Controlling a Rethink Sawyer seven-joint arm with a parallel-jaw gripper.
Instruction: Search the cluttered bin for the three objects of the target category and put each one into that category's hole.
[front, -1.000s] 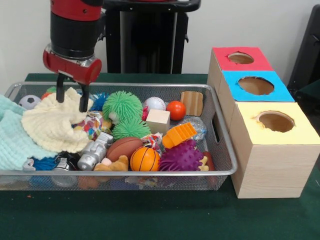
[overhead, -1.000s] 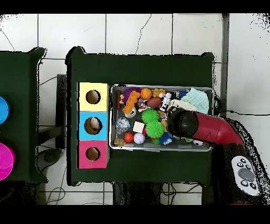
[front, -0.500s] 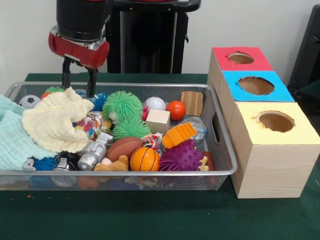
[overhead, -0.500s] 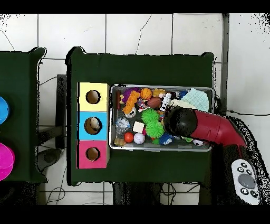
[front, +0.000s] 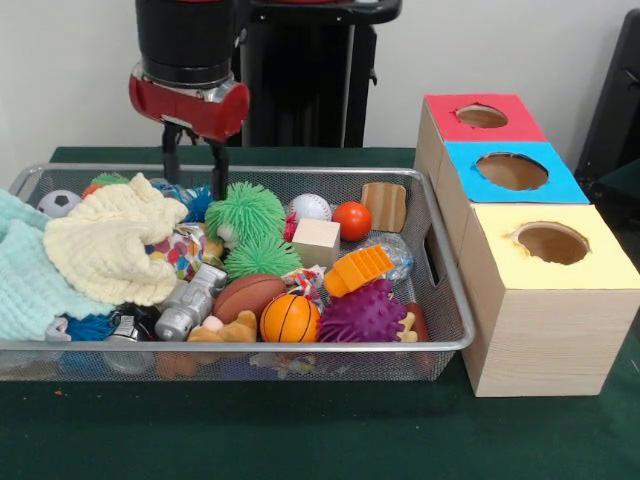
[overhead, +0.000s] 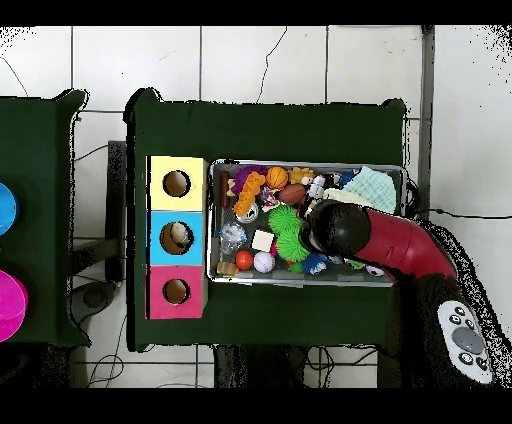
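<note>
The hand (front: 191, 166) hovers above the far side of the wire bin (front: 440, 262), prongs apart and gripping nothing, just over the blue spiky toy (front: 197, 202) and left of the green fuzzy ball (front: 246, 211). Below it the cream knit cloth (front: 108, 242) drapes over the clutter at the left. The basketball (front: 289, 318) sits near the front rim. On the desk (front: 300, 430), three boxes stand right of the bin, the yellow box (front: 550, 300) nearest.

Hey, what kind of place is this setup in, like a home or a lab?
Most likely a robotics lab or test cell, not a home. A red and black robot arm hangs over a wire bin of toys on a green-covered table, beside three colour-topped boxes with holes, on a tiled floor.
</note>
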